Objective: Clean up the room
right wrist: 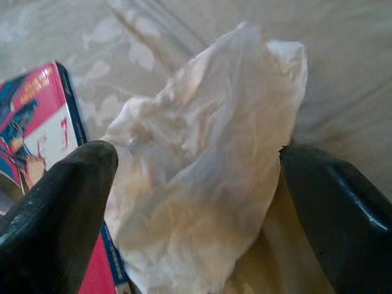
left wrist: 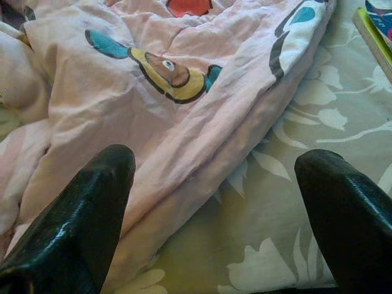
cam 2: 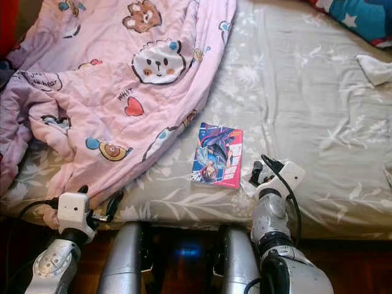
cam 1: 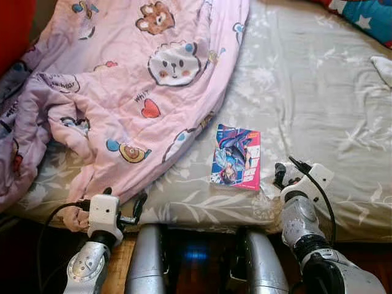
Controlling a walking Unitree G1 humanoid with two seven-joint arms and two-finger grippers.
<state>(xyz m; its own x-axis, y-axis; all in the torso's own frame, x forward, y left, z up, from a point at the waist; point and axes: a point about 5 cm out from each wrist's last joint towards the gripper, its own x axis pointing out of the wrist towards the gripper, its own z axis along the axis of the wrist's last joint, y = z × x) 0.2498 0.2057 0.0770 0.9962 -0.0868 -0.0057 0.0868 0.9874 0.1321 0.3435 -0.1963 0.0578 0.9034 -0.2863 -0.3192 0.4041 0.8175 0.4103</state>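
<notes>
A crumpled white tissue (right wrist: 208,153) lies on the grey flowered bed sheet (cam 1: 306,92), just right of a colourful comic book (cam 1: 236,157). My right gripper (cam 1: 286,170) is open at the bed's front edge, and the tissue sits between its two fingers. A pink cartoon-print blanket (cam 1: 122,79) is heaped over the left half of the bed. Open as well, my left gripper (cam 1: 124,199) is low at the front edge, with the blanket's hem (left wrist: 184,153) straight ahead of its fingertips.
A second white tissue (cam 1: 383,67) lies at the far right of the bed. A blue and red star-print cushion (cam 1: 367,15) is at the back right. A red object (cam 1: 15,30) stands at the back left. My silver legs (cam 1: 150,263) press against the bed front.
</notes>
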